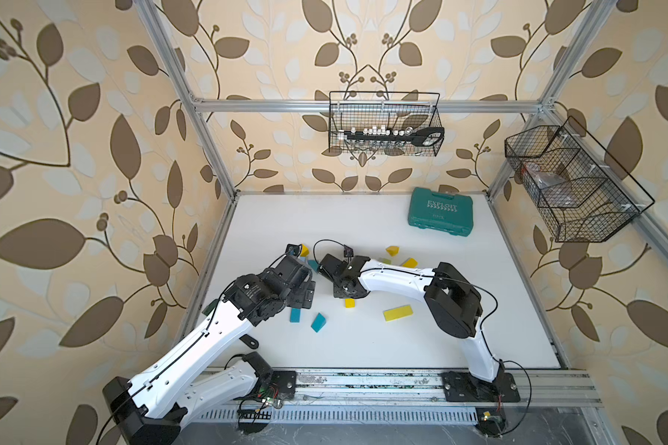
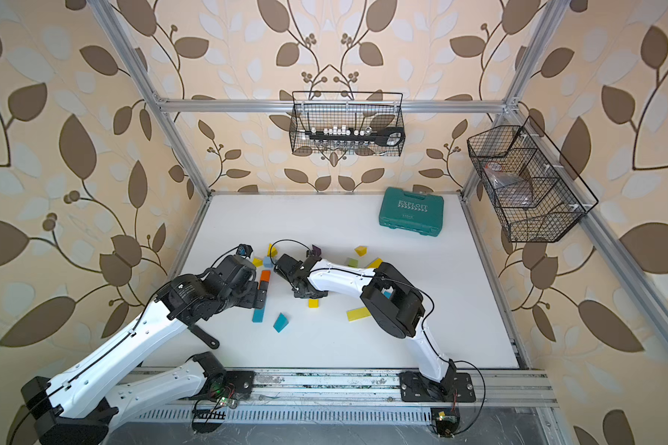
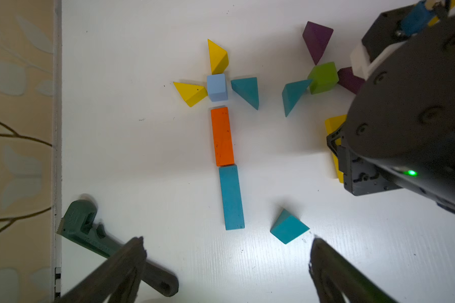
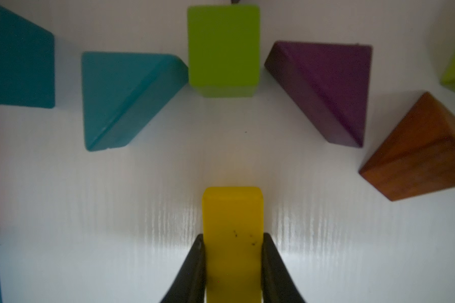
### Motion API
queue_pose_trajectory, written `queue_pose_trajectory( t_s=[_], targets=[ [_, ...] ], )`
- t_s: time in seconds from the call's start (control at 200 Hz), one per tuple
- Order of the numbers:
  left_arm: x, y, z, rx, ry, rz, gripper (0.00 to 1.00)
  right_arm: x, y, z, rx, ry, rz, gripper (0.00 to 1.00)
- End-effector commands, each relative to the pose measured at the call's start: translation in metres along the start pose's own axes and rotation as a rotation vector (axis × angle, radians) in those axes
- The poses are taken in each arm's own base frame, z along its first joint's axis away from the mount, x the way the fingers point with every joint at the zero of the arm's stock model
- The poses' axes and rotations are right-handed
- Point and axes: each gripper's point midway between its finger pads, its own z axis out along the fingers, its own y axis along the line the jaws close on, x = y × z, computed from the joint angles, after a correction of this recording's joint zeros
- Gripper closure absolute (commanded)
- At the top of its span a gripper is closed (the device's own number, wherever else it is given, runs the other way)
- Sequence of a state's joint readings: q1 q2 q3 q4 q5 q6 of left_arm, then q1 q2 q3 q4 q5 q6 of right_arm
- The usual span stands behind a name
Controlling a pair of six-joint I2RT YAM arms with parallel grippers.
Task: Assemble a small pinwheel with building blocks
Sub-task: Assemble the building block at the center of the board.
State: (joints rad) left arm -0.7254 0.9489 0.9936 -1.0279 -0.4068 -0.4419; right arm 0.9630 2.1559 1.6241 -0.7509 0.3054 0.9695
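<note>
Gripping one yellow bar [image 4: 233,210], right tool [image 4: 233,236]; left tool [image 3: 227,240] splayed, empty, near one teal wedge [image 3: 289,227]

A: The yellow bar [image 4: 231,210] between the fingers [image 4: 192,270] of the right pincer [image 4: 233,235] looks matt and evenly coloured, with a few dark specks.
B: And the brown wedge [image 4: 420,154], ahead of the pincer and off to one side?
A: Visible wood grain, slight sheen. The green cube [image 4: 223,47] straight ahead looks matt and smooth.
B: The table [image 4: 90,210] under the pincer?
A: White, faintly glossy, finely ribbed.
</note>
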Motion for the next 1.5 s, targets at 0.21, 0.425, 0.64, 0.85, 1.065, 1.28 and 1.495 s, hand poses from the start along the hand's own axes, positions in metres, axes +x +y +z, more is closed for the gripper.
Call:
queue_pose_trajectory(
  t_s=[0.21,0.425,0.64,0.85,1.065,1.28,1.495],
  targets=[
    [0.002,-0.002,0.005,0.003,0.023,0.019,0.01,-0.012,-0.003,0.021,-0.023,0.033,0.075,0.94],
    [0.002,-0.002,0.008,-0.006,0.038,0.024,0.01,-0.013,0.002,0.027,-0.035,0.045,0.071,0.91],
    [0.002,-0.003,0.010,-0.010,0.047,0.029,0.01,-0.013,0.006,0.033,-0.030,0.055,0.070,0.87],
    [0.003,-0.004,0.011,-0.012,0.057,0.034,0.01,-0.015,0.002,0.036,-0.003,0.046,0.068,0.83],
    [0.004,-0.005,0.013,-0.016,0.068,0.038,0.01,-0.020,-0.004,0.033,0.019,0.029,0.057,0.71],
    [0.003,-0.005,0.013,-0.017,0.068,0.039,0.01,-0.023,-0.003,0.029,0.017,0.024,0.061,0.54],
    [0.004,-0.005,0.014,-0.020,0.072,0.041,0.01,-0.037,0.011,-0.015,-0.075,0.003,0.003,0.52]
  ],
)
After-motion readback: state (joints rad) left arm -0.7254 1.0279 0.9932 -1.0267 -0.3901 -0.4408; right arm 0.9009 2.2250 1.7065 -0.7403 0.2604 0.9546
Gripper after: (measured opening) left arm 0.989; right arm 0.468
